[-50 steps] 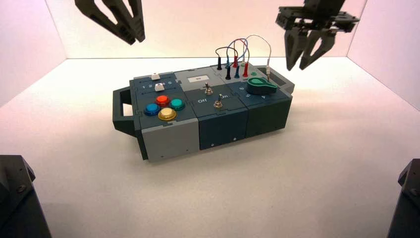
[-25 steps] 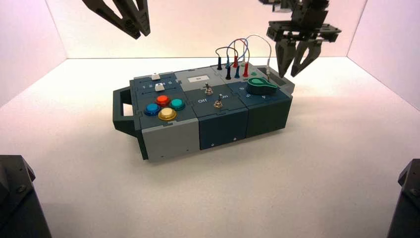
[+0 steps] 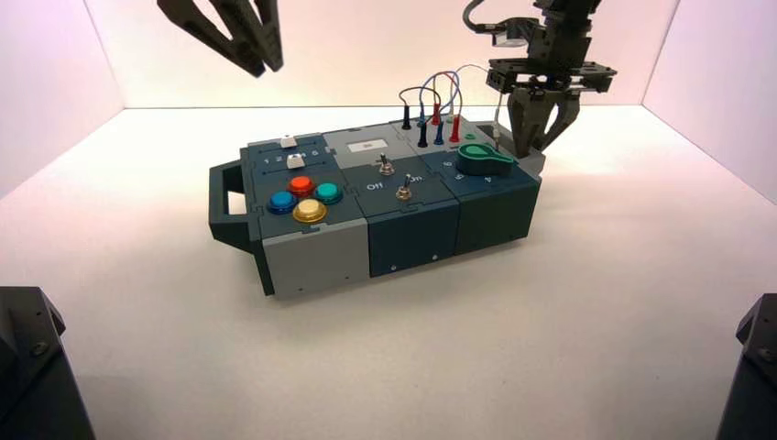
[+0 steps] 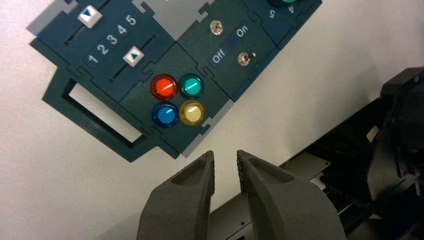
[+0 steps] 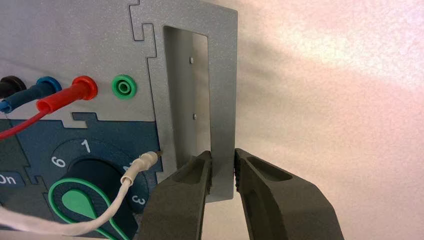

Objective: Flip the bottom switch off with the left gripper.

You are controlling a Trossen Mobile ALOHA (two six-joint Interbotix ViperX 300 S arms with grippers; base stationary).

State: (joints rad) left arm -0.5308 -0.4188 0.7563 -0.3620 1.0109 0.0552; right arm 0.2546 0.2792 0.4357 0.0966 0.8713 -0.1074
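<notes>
Overhead, in the high view, the big black left gripper with broad wedge fingers hangs beyond the box's left part, well apart from the dark blue and grey box. The task's thing, the bottom switch, a tiny silver metal toggle on a round nut base, stands on the middle dark blue panel near the front edge, with nothing touching it. A second silver toggle stands behind it. At the box's right end, the black right gripper is down at the handle, near the green knob and the coloured wires. In the left wrist view, the left gripper's pincer is spread, holding nothing, near the box corner that bears the round red, green, blue and yellow buttons. The bottom switch lies well apart from these fingertips, beside the white "Off" and "On" lettering, its lever leaning toward the "On" side. In the right wrist view, the right gripper pinches the flat grey handle bar, one fingertip against each side, just beside the white wire and its pale plug.
</notes>
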